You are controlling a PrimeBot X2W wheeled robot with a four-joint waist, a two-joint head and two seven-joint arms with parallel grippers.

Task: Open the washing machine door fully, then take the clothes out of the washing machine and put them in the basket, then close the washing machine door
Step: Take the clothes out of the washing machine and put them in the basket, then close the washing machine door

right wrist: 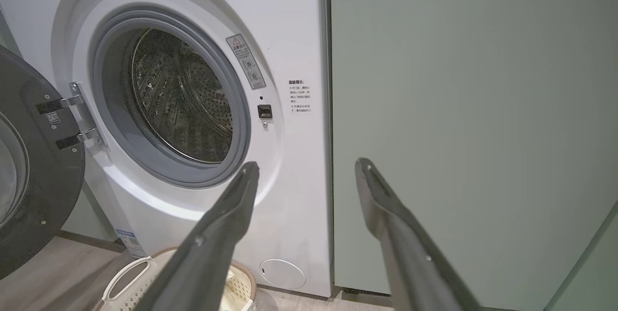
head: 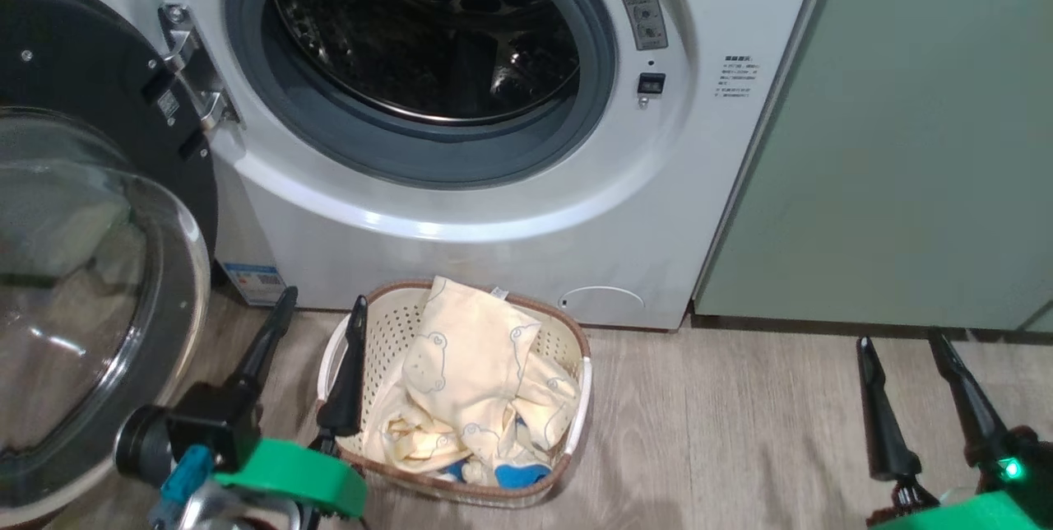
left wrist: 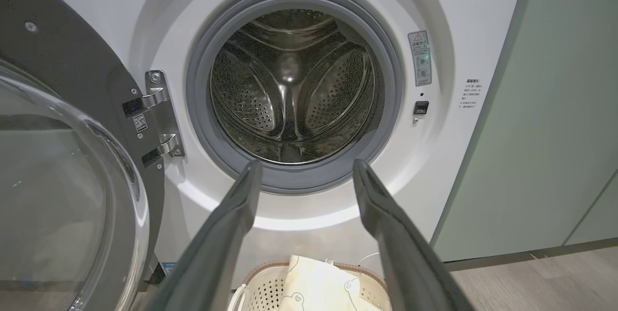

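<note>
Pale wood floor (head: pixel 740 431) runs up to the washing machine (head: pixel 494 250), which stands hard against a green cabinet (head: pixel 905 143). From the head view, the washing machine door (head: pixel 82 61) is swung wide to the left on its hinge (head: pixel 193 77), with its glass bowl (head: pixel 74 308) bulging toward us. The basket (head: pixel 387 332) sits on the floor just in front of the machine. The clothes (head: pixel 469 357) are heaped in it, soft and limp, one fold draped up toward the back rim. The left gripper (head: pixel 323 297) hovers at the basket's left edge, fingers spread wide and holding nothing. The right gripper (head: pixel 900 338) hangs well off to the right above the floor, just as wide and just as empty.

The left wrist view looks straight into the drum (left wrist: pixel 289 84). I see only perforated steel and no cloth, so I'd judge the unloading done and the door the thing left to handle.

The right wrist view catches the door from the side, standing well out from the machine's front.

That door looks heavy and rigid, and it will move only in an arc about its hinge. The glossy black rim is probably too slick and broad to pinch, and the glass is nothing to knock. I'd lay a finger flat against the rim at the edge farthest from the hinge and push it round steadily, pressing firmly at the end so it catches.
</note>
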